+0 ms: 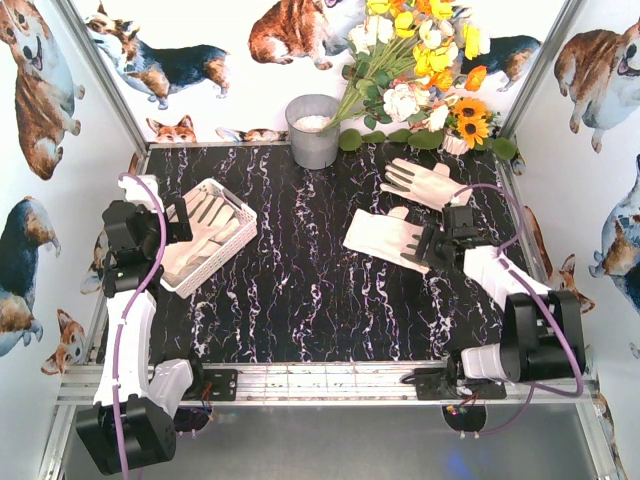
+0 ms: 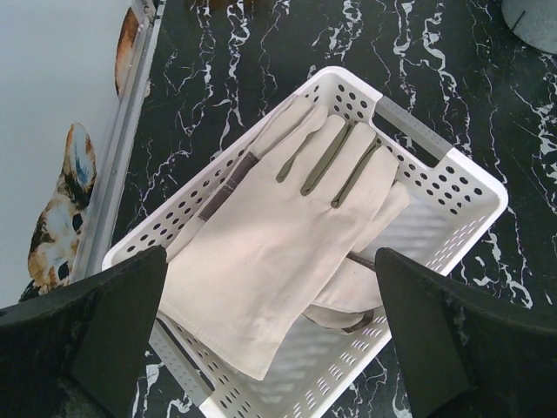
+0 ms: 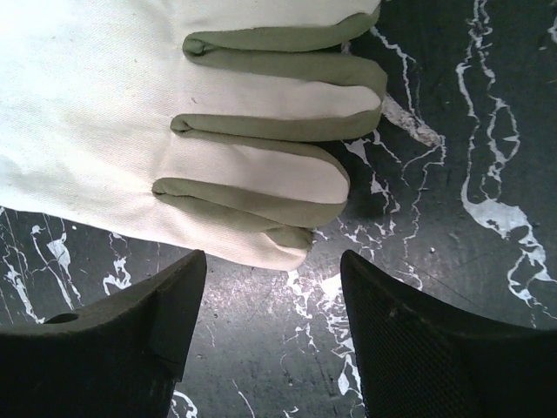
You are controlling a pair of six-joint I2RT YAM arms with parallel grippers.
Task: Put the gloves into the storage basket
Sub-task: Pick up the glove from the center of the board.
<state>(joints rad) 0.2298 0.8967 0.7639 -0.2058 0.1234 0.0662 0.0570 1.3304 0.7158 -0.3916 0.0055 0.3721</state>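
right gripper [image 3: 274, 335] — spread, empty | glove [image 3: 130, 113] just ahead, long axis seemingly crosswise to jaws | we judge right arm nearer — storage basket [image 1: 232, 250] well left

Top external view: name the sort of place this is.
Probably a staged robot test booth: corgi-printed wall panels enclose a black marbled table, the left arm and right arm are bolted to an aluminium rail, with a flower bouquet behind.
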